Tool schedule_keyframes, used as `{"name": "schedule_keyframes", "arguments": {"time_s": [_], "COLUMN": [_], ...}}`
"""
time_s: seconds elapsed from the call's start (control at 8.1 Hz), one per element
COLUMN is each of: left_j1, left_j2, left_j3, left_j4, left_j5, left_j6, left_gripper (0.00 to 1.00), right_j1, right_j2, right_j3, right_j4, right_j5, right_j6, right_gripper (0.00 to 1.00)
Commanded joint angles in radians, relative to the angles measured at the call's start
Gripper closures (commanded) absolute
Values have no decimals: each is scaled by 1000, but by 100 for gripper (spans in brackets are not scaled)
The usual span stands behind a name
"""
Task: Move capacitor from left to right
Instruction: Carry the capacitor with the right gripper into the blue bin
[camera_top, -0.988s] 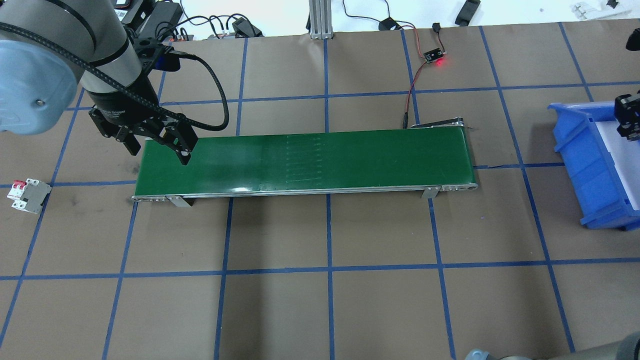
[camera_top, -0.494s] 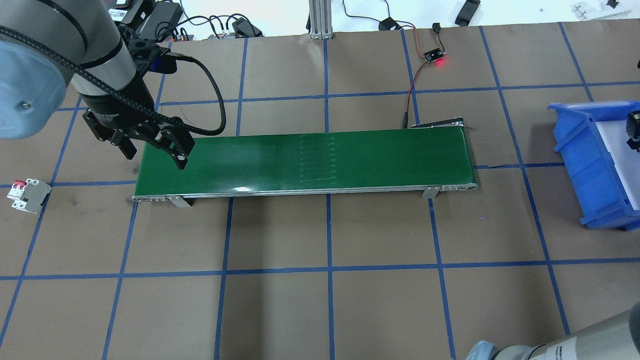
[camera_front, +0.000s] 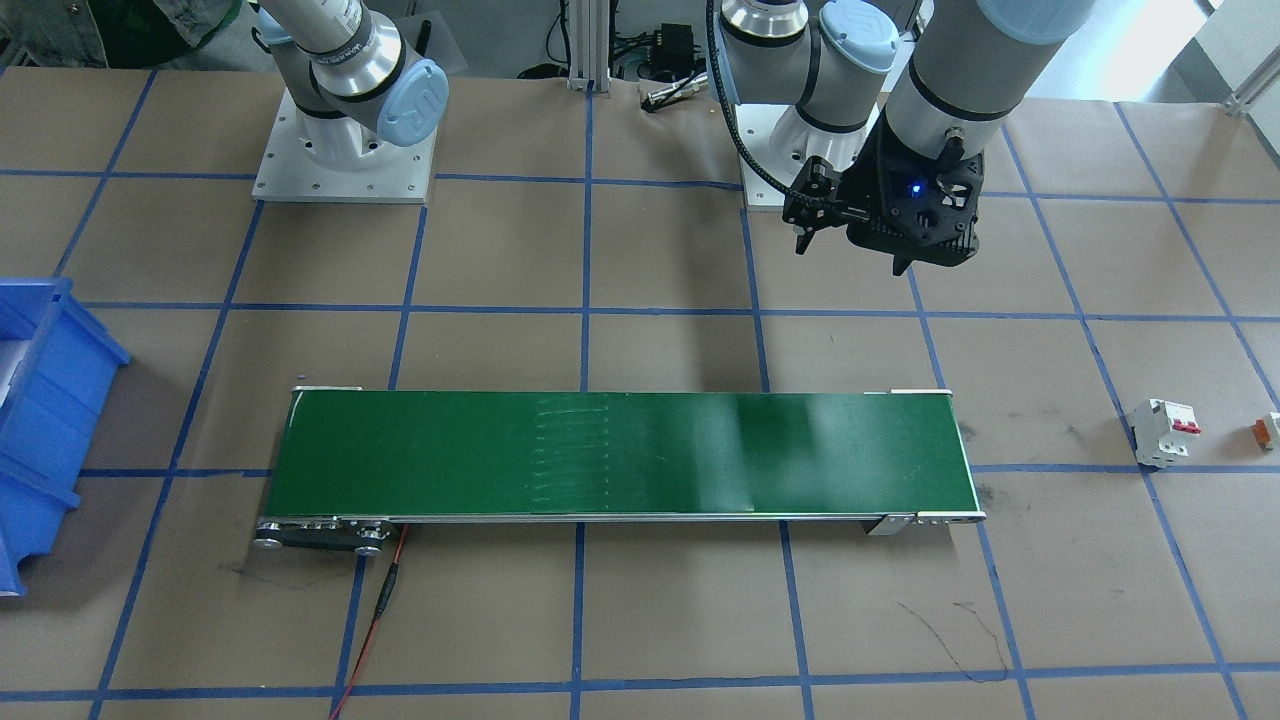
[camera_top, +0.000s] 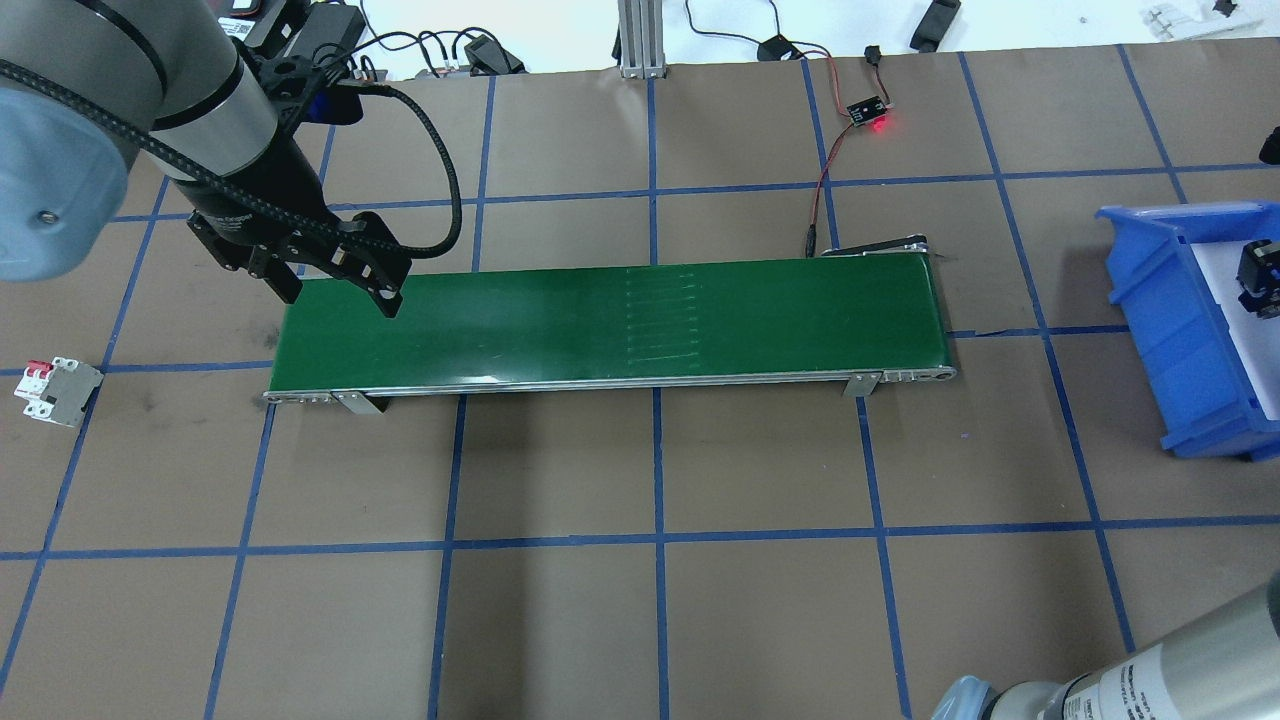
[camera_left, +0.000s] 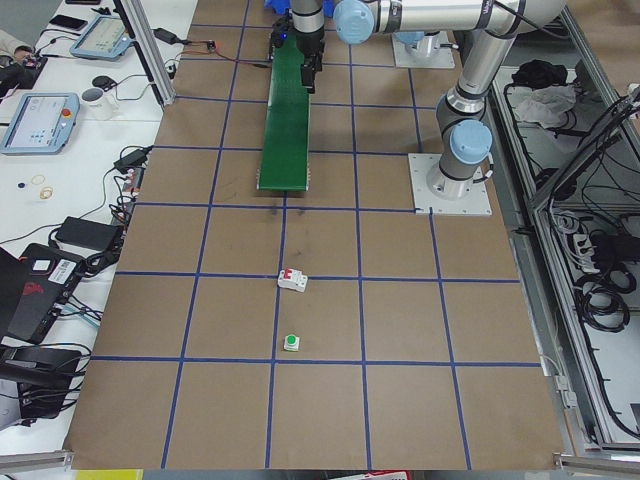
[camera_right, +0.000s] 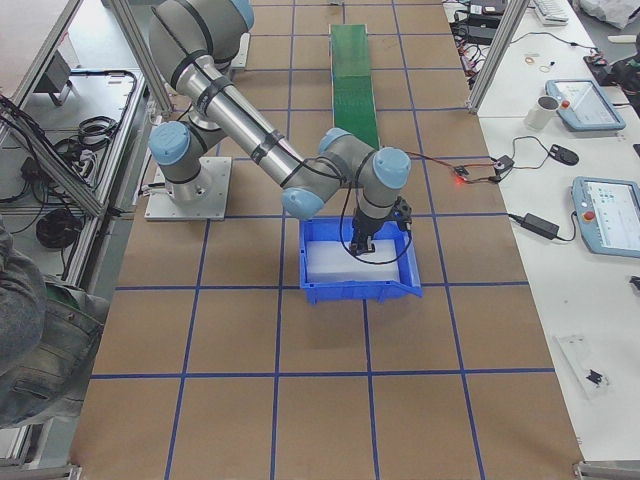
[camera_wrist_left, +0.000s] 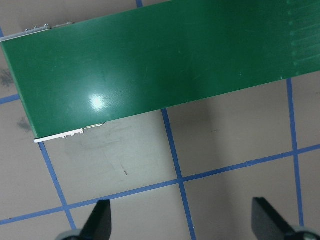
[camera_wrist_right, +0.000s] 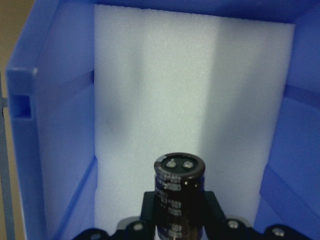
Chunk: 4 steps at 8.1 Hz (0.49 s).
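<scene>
The capacitor (camera_wrist_right: 179, 192), stubby and black with two silver terminals on its end, is gripped by the right hand (camera_wrist_right: 178, 212) over the foam-lined blue bin (camera_wrist_right: 52, 125).

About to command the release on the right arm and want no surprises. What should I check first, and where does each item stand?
1. Grip: capacitor is clamped between the right gripper's fingers - ok.
2. Position: capacitor is over the blue bin's interior - ok.
3. Landing spot: the white foam lining the bin is bare where visible - ok.
4. Drop height above the foam - cannot tell.
5. Left gripper is open and empty, up by the green belt's end away from the bin - ok.
</scene>
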Motion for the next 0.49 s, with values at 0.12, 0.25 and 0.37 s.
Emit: {"name": "schedule_keyframes", "arguments": {"time_s": [0.12, 0.25, 0.37], "left_j1": [0, 0, 0], "left_j2": [22, 33, 34], "left_j3": [2, 2, 2], "left_j4": [36, 36, 35], "left_j5": [-7, -4, 1], "left_j6": [-53, -73, -83], "left_gripper": [0, 0, 0], "right_j1": [-23, -25, -30], "right_j2": [65, 72, 75], "right_j3": [5, 5, 6], "right_j4": [-9, -16, -27], "right_j5": [49, 49, 49], "right_j6": [-19, -19, -31], "right_gripper": [100, 100, 100]}}
